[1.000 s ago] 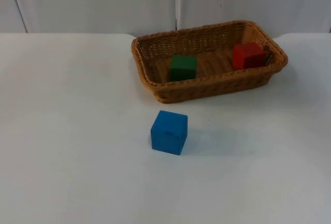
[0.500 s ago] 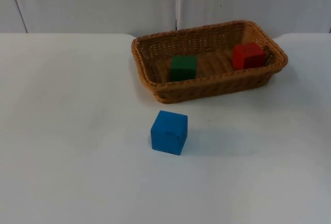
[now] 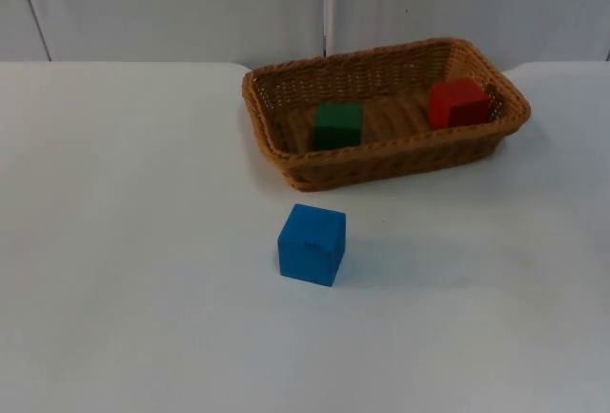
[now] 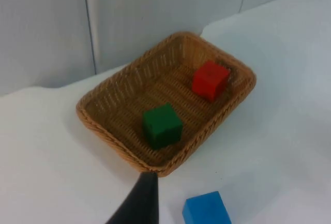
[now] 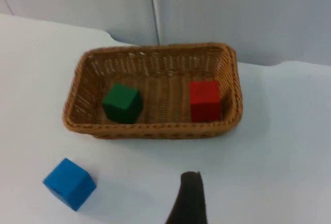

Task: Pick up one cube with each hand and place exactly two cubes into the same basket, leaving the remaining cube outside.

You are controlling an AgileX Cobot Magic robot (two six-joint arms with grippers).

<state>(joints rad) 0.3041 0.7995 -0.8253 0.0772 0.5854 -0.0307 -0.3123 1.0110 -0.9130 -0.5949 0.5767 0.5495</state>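
Note:
A wicker basket (image 3: 381,170) stands at the back of the table, right of centre. Inside it a green cube (image 3: 337,125) rests near the left end and a red cube (image 3: 457,102) near the right end. A blue cube (image 3: 312,244) sits on the table in front of the basket, apart from it. The left wrist view has the basket (image 4: 103,131), green cube (image 4: 162,125), red cube (image 4: 210,80) and blue cube (image 4: 207,211), with my left gripper (image 4: 138,203) held high and touching none of them. My right gripper (image 5: 189,198) likewise hangs well above the table, apart from the basket (image 5: 150,129) and blue cube (image 5: 69,183).
The white table (image 3: 114,241) spreads wide to the left and in front of the blue cube. A grey partition wall (image 3: 191,3) closes off the back, just behind the basket.

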